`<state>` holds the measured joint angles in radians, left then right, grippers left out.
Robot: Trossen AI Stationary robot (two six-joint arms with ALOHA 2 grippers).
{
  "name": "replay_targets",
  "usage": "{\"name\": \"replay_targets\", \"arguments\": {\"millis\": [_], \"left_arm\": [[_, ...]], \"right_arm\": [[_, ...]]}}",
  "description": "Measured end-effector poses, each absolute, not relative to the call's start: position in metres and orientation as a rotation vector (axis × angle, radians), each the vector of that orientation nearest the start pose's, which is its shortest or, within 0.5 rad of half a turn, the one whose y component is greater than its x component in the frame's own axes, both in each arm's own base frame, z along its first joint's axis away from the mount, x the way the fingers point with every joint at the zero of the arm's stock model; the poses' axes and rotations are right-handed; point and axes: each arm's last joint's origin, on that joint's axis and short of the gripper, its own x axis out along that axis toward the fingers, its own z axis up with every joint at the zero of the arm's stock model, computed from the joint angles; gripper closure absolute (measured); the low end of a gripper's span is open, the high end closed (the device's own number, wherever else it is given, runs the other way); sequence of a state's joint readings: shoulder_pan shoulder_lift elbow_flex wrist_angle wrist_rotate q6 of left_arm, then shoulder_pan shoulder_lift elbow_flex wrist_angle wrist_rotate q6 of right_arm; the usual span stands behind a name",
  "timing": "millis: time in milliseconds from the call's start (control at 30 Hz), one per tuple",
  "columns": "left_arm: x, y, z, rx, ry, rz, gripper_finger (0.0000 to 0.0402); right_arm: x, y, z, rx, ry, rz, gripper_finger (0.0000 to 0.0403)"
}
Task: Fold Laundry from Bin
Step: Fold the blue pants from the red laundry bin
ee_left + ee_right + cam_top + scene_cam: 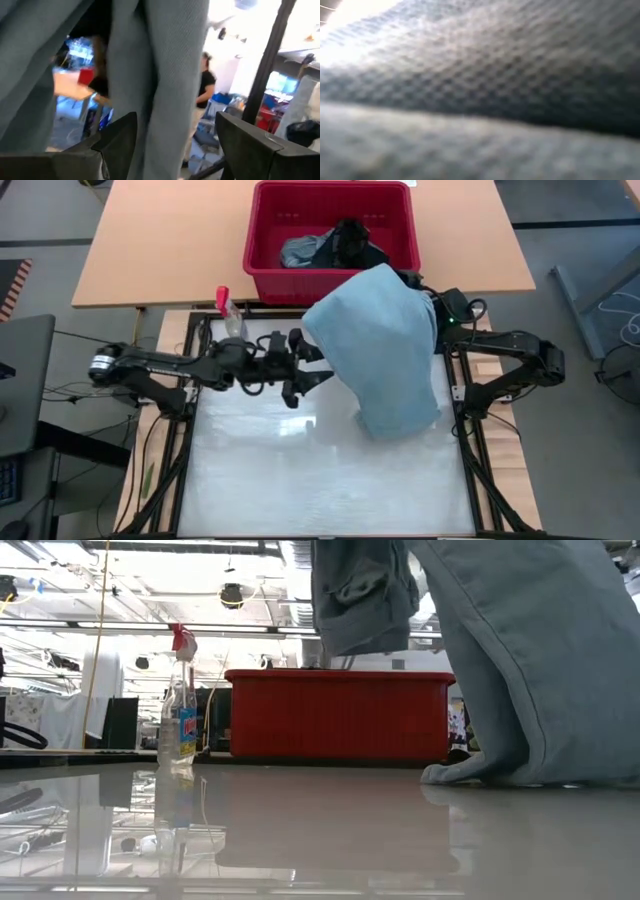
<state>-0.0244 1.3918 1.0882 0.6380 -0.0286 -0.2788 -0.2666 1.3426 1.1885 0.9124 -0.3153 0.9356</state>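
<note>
A light blue garment is held up over the table's far right part, and its lower end rests on the table. My right gripper is hidden beneath it; only that arm shows, and its wrist view is filled with cloth. My left gripper is open at the garment's left edge, and a hanging fold stands between its fingers. The red bin stands beyond the table's far edge with grey-blue and black laundry inside. My right gripper is shut on the light blue garment, but the cloth drapes over the gripper and hides the place of contact. The garment hangs below it, with its lower end on the table. My left gripper: whether its open fingers touch the fold, I cannot tell.
A clear spray bottle with a red top stands at the table's far left corner. A wooden table carries the bin. People and room clutter show beyond the table in the left wrist view. The glossy table surface stretches toward the near edge.
</note>
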Motion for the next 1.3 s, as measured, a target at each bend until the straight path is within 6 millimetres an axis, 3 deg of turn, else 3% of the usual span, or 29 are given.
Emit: {"name": "replay_targets", "arguments": {"millis": [333,733,867,1033,1300], "left_arm": [[0.317,0.012,0.382,-0.354,-0.409,0.018,0.0145],[0.342,0.016,0.405,-0.425,-0.381,-0.111,0.0151],[0.342,0.017,0.412,-0.46,-0.406,-0.074,0.0209],[0.335,0.016,0.434,-0.493,-0.454,-0.116,0.0371],[0.305,0.014,0.496,-0.673,-0.532,-0.234,0.0398]], "right_arm": [[0.274,-0.066,0.447,0.676,-0.631,0.37,0.0384],[0.273,-0.069,0.448,0.647,-0.638,0.354,0.0384],[0.273,-0.068,0.448,0.645,-0.633,0.364,0.0384],[0.271,-0.066,0.449,0.643,-0.633,0.412,0.0384],[0.261,-0.076,0.458,0.548,-0.622,0.446,0.036]]}}
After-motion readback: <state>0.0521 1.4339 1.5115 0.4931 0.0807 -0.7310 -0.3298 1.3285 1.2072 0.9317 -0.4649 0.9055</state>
